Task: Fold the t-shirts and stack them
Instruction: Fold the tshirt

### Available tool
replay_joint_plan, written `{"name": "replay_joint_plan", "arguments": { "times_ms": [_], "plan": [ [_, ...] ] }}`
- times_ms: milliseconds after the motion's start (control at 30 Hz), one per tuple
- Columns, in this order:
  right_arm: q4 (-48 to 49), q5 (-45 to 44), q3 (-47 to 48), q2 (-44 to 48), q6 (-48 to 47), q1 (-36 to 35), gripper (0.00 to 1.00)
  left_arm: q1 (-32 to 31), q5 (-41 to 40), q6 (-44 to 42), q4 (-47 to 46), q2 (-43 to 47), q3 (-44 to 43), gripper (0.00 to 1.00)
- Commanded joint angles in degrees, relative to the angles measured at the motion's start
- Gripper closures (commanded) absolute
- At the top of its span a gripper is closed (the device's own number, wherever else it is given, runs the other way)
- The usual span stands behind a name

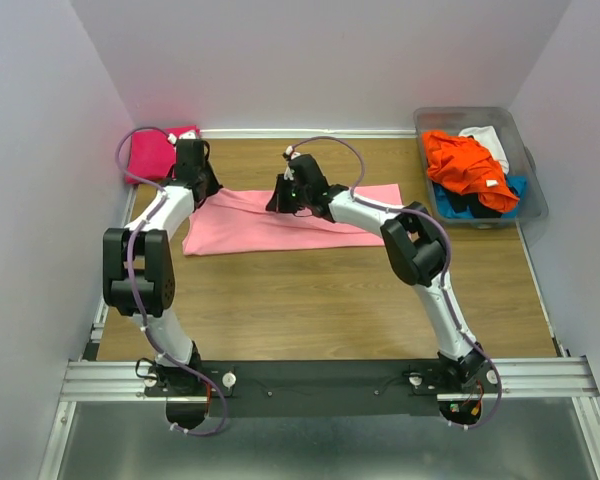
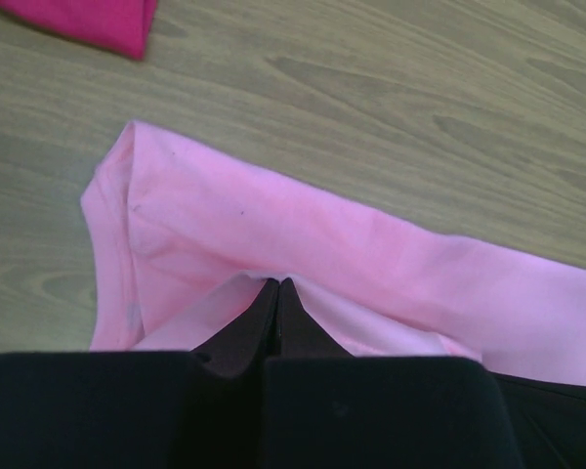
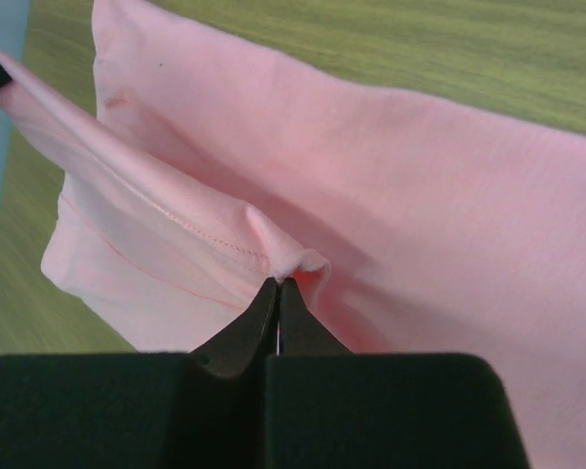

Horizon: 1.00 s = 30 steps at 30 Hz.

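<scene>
A light pink t-shirt (image 1: 280,220) lies folded lengthwise across the far middle of the table. My left gripper (image 1: 202,185) is shut on its far left edge; the wrist view shows the cloth (image 2: 371,264) pinched at the closed tips (image 2: 277,283). My right gripper (image 1: 285,195) is shut on the hem near the shirt's middle, the cloth (image 3: 449,195) bunched at the closed tips (image 3: 277,283). A hot-pink t-shirt (image 1: 152,152) lies folded in the far left corner, its corner also in the left wrist view (image 2: 88,21).
A clear plastic bin (image 1: 532,170) stands at the far right, holding an orange shirt (image 1: 465,165) with white, blue and black cloth under it. White walls close in on three sides. Bare wood table (image 1: 310,300) lies in front of the pink shirt.
</scene>
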<state>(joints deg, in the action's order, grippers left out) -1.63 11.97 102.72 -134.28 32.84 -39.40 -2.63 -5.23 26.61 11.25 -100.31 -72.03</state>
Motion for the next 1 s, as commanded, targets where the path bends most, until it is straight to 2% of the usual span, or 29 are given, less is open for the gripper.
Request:
{"name": "replay_joint_plan", "arguments": {
  "times_ms": [0, 467, 700, 733, 767, 800, 933, 967],
  "plan": [
    [-0.4, -2.2, 2.5, -2.1, -2.9, 1.1, 0.94, 0.3, 0.8, -0.9, -3.4, -2.6, -1.5, 1.00],
    [-0.6, -2.0, 3.4, -3.7, -3.4, 2.1, 0.90, 1.4, 0.8, 3.9, -2.5, -6.0, 1.6, 1.00],
    [-0.6, 0.2, 2.5, -3.4, -3.5, 2.1, 0.81, 1.5, 2.9, 4.1, -2.7, -5.9, 3.0, 1.00],
    [-0.5, 0.3, 2.1, -2.9, -3.6, 2.1, 0.80, 1.5, 4.3, 4.2, -2.5, -5.6, 3.1, 0.93],
    [-0.6, 0.5, 1.8, -2.6, -3.7, 2.1, 0.73, 1.5, 4.9, 4.6, -2.4, -5.3, 3.4, 0.87],
    [-0.5, 0.5, 0.8, -1.3, -4.0, 2.0, 0.69, 1.5, 5.0, 4.8, -2.1, -5.0, 3.5, 0.73],
    [-0.6, -1.0, -2.4, 3.4, -5.9, 2.0, 0.53, 1.5, 3.7, 4.8, 0.3, -1.4, 3.2, 0.43],
    [-0.7, -2.3, -3.4, 4.9, -6.3, 2.0, 0.49, 1.5, 3.0, 4.8, 1.3, -0.4, 3.2, 0.39]
  ]
}}
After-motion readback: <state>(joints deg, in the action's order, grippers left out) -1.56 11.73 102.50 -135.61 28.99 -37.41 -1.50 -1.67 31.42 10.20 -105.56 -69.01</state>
